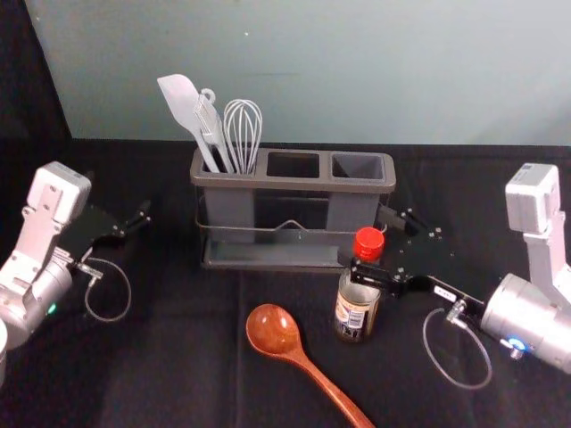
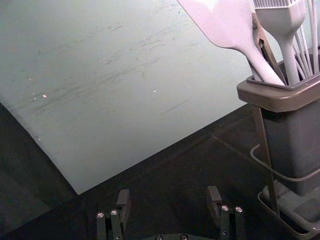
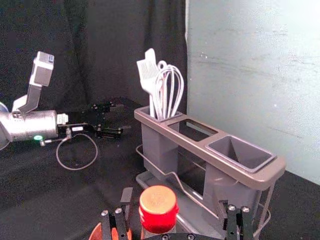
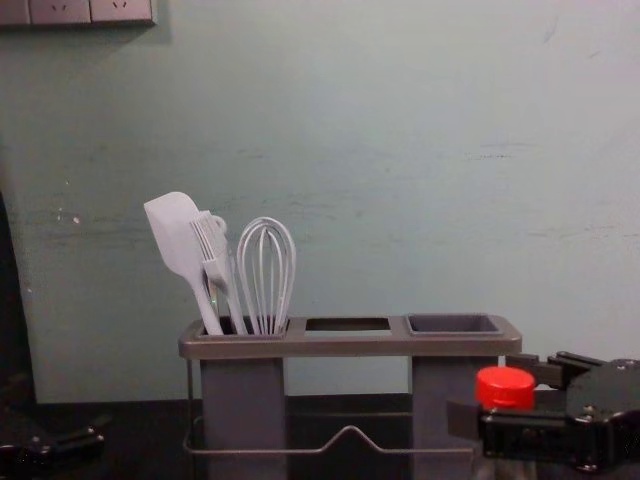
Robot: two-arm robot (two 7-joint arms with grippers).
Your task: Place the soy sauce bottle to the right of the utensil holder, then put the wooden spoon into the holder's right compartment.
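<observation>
In front of the right end of the long grey plastic utensil holder [image 1: 294, 183], the small clear soy sauce bottle with dark sauce and a red cap [image 1: 357, 294] stands on the black cloth-covered surface [image 1: 178, 339]. The right tool [image 3: 174, 200] is wide open around the bottle's top, one finger on each side. It has hold of nothing. The red cap sits nearer one finger than the other, so I think the tool should shift a little to get it in the middle. Then it can close gently and evenly, so the bottle does not tip. Next, lift it straight up and swing it out past the holder's right end without bumping the rim. Set it down flat before letting go.

The bottle is upright, cap up, its long line going straight up and down. The shiny brown wooden spoon [image 1: 273, 330] lies flat beside it. Its round end points toward the holder, and its handle slants back toward the robot and to the right. The grey right compartment [image 1: 350, 209] has no spoon in it. The left tool [image 1: 134, 225] waits off to the left, open and holding nothing.
</observation>
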